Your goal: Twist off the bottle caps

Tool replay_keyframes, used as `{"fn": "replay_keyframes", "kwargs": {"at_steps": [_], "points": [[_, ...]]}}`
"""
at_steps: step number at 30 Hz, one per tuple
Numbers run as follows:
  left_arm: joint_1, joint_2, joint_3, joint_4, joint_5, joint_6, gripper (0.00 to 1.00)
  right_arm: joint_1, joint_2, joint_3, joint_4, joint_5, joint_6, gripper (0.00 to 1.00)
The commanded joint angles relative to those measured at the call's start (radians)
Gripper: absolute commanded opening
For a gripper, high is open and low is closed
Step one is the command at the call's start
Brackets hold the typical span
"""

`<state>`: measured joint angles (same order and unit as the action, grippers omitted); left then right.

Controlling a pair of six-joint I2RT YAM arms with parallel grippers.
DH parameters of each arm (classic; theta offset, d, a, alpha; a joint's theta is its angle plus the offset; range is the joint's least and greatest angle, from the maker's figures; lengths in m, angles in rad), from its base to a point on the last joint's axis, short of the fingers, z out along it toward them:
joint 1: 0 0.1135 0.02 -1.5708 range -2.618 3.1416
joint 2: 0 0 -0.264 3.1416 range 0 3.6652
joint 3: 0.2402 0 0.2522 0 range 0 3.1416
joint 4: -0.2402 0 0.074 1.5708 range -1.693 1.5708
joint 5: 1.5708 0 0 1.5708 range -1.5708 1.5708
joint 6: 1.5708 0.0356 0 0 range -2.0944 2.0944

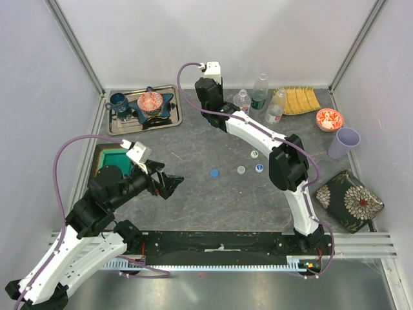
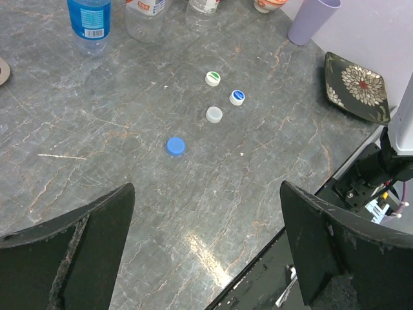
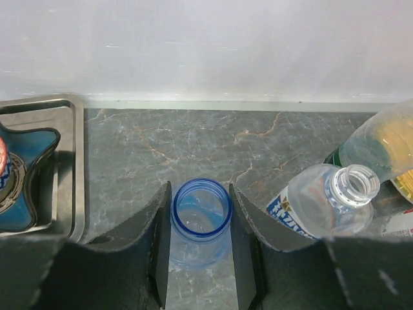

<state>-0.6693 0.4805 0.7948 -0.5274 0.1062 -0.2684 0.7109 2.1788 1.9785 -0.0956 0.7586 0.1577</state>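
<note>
- The blue-tinted bottle [image 3: 201,213] stands upright near the back wall of the worktop [image 3: 193,139]. Its open, capless neck sits directly between the right fingers [image 3: 159,245].
- The right fingers are clenched on that bottle just under its rim, one pressing on each side.
- The right arm [image 1: 258,132] is stretched far forward and leftward across the worktop. Its wrist sits over the bottle and hides it from the top camera.
- Just to the right of the held bottle, clear of the fingers, stands the clear bottle with the blue-white label [image 3: 316,203], also uncapped.
- Further right along the back stand the greenish bottle [image 1: 259,90] and the plain clear bottle [image 1: 276,106].
- Four loose caps lie mid-worktop: a blue cap [image 2: 175,146], a plain whitish cap [image 2: 213,115], a green-topped cap [image 2: 213,79] and a blue-topped cap [image 2: 237,97].
- The left fingers [image 2: 84,248] are released and spread fully wide, holding and touching nothing.
- They hover above bare worktop with the caps ahead of them and apart from them; the blue cap is the nearest.
- The left arm [image 1: 97,206] rises from the near-left corner, bent at the elbow. Its wrist is angled down toward the middle of the worktop.
- A lilac cup [image 2: 313,19] and a dark floral dish [image 2: 358,87] sit at the right side, well away from both sets of fingers.
</note>
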Motion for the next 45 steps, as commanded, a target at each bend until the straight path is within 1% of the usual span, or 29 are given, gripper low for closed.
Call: {"fn": "replay_keyframes", "kwargs": {"at_steps": [1, 6, 12, 13, 14, 15, 17, 18, 21, 24, 30, 36, 39, 42, 43, 45], "points": [[0.0, 0.023, -0.003, 0.018, -0.004, 0.049, 0.99, -0.016, 0.039, 0.065, -0.009, 0.013, -0.033, 0.0], [0.0, 0.049, -0.012, 0.038, 0.013, 0.046, 0.99, -0.021, 0.035, 0.04, -0.033, -0.024, -0.033, 0.0], [0.0, 0.064, -0.022, 0.05, 0.039, 0.041, 0.99, -0.027, 0.039, 0.059, -0.092, -0.074, -0.014, 0.0], [0.0, 0.064, -0.022, 0.049, 0.044, 0.041, 0.99, -0.028, 0.041, 0.06, -0.098, -0.073, -0.011, 0.03], [0.0, 0.064, -0.022, 0.049, 0.041, 0.041, 0.99, -0.03, 0.038, 0.06, -0.105, -0.073, -0.001, 0.09], [0.0, 0.063, -0.022, 0.05, 0.043, 0.041, 0.99, -0.031, 0.038, 0.059, -0.111, -0.076, 0.003, 0.22], [0.0, 0.061, -0.022, 0.049, 0.043, 0.041, 0.99, -0.036, 0.03, 0.054, -0.116, -0.085, 0.016, 0.34], [0.0, 0.061, -0.023, 0.05, 0.041, 0.041, 0.99, -0.037, 0.027, 0.054, -0.116, -0.093, 0.016, 0.43], [0.0, 0.067, -0.023, 0.046, 0.038, 0.049, 0.99, -0.041, 0.015, 0.056, -0.122, -0.108, 0.029, 0.57], [0.0, 0.067, -0.02, 0.044, 0.036, 0.052, 0.99, -0.041, 0.006, 0.066, -0.127, -0.114, 0.029, 0.65], [0.0, 0.064, -0.02, 0.044, 0.039, 0.052, 0.99, -0.044, -0.007, 0.086, -0.139, -0.107, 0.023, 0.73], [0.0, 0.066, -0.019, 0.044, 0.043, 0.049, 0.99, -0.041, -0.054, 0.082, -0.139, -0.122, 0.022, 0.79], [0.0, 0.067, -0.014, 0.044, 0.041, 0.046, 0.99, -0.039, -0.105, 0.069, -0.139, -0.149, 0.003, 0.83], [0.0, 0.067, -0.019, 0.05, 0.041, 0.041, 0.99, -0.027, -0.201, 0.014, -0.131, -0.174, -0.012, 0.86], [0.0, 0.069, -0.022, 0.052, 0.038, 0.04, 0.99, -0.018, -0.264, -0.022, -0.135, -0.173, -0.014, 0.87], [0.0, 0.078, -0.025, 0.058, 0.03, 0.034, 0.99, -0.007, -0.339, -0.07, -0.135, -0.157, -0.02, 0.89]]}}
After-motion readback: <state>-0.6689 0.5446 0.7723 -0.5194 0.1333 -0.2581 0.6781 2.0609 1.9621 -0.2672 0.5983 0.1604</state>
